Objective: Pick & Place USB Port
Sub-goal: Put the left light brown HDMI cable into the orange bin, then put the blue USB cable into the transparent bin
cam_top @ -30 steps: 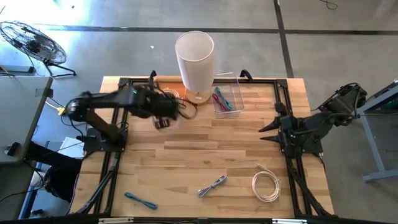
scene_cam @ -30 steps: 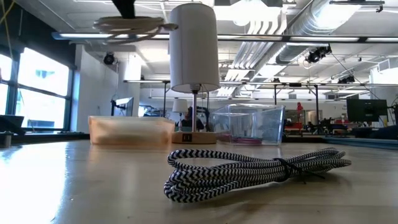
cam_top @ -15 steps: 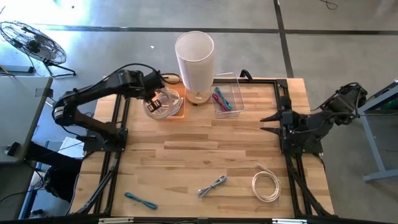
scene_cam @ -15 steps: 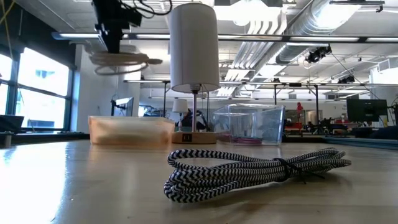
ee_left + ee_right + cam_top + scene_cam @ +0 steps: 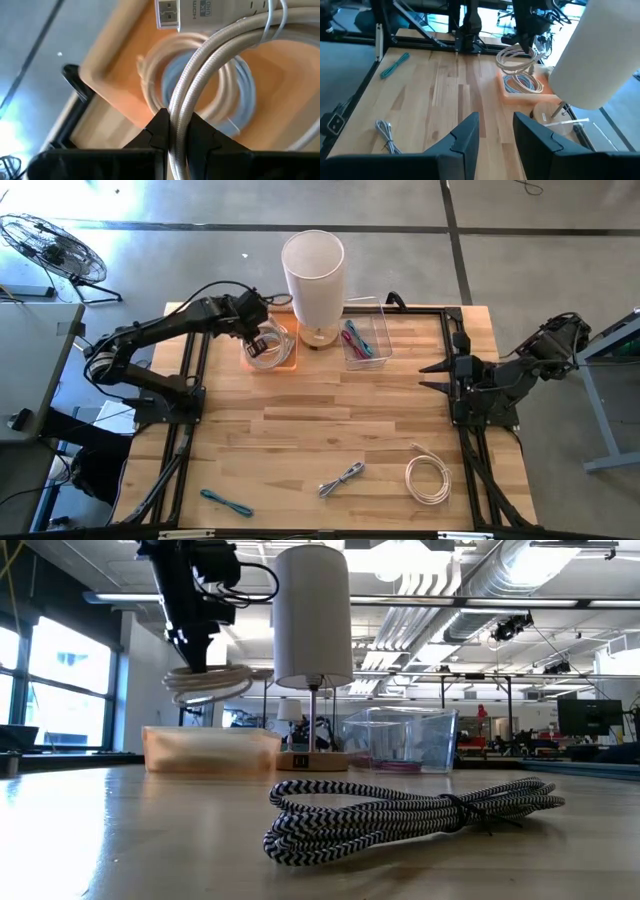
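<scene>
My left gripper (image 5: 256,330) is shut on a coiled beige braided cable (image 5: 208,683) and hangs over the orange tray (image 5: 270,352) at the table's far left. The coil (image 5: 210,65) shows a silver plug end (image 5: 167,12). The tray holds other coiled cables (image 5: 522,84). My right gripper (image 5: 432,378) is open and empty at the table's right edge. A black-and-white braided cable (image 5: 400,812), a white coil (image 5: 428,480) and a teal cable (image 5: 225,502) lie on the near part of the table. My left gripper pinches two or more strands of the beige coil (image 5: 181,122) between its two fingers, at one side of the loop. The fingers point down from above. The coil hangs level below the fingers, clear above the orange tray (image 5: 210,750).
A white lamp (image 5: 314,275) stands right of the tray. A clear bin (image 5: 364,340) with coloured cables stands right of the lamp. Bare wood lies in the table's middle.
My left gripper has carried the beige coil from the table's left toward the far edge and over the orange tray, then gone down with it. The coil hangs lower now, just above the tray.
</scene>
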`<action>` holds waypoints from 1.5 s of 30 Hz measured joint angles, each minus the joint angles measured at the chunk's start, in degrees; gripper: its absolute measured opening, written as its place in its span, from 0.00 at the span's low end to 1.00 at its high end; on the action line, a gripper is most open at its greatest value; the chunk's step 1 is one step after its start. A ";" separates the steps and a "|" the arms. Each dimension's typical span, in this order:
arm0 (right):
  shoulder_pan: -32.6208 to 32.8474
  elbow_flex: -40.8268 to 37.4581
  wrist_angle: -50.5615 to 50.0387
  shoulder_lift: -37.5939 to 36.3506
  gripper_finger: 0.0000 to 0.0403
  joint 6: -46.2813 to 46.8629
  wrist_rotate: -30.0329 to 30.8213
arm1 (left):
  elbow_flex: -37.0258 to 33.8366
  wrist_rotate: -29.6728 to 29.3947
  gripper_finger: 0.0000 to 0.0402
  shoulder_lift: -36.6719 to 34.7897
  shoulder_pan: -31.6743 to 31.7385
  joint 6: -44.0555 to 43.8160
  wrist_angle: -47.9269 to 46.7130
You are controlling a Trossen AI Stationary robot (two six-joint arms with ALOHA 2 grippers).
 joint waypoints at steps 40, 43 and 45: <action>-0.01 0.00 -2.89 0.02 0.28 3.74 4.12 | 5.68 5.21 0.39 4.19 6.62 14.63 -6.76; 0.01 0.00 -3.38 0.02 0.28 3.71 3.16 | 6.89 2.89 0.39 0.45 2.33 15.53 -11.08; 0.00 0.00 -3.43 0.03 0.28 3.71 2.69 | 7.13 2.94 0.39 -2.42 -1.13 15.46 -13.25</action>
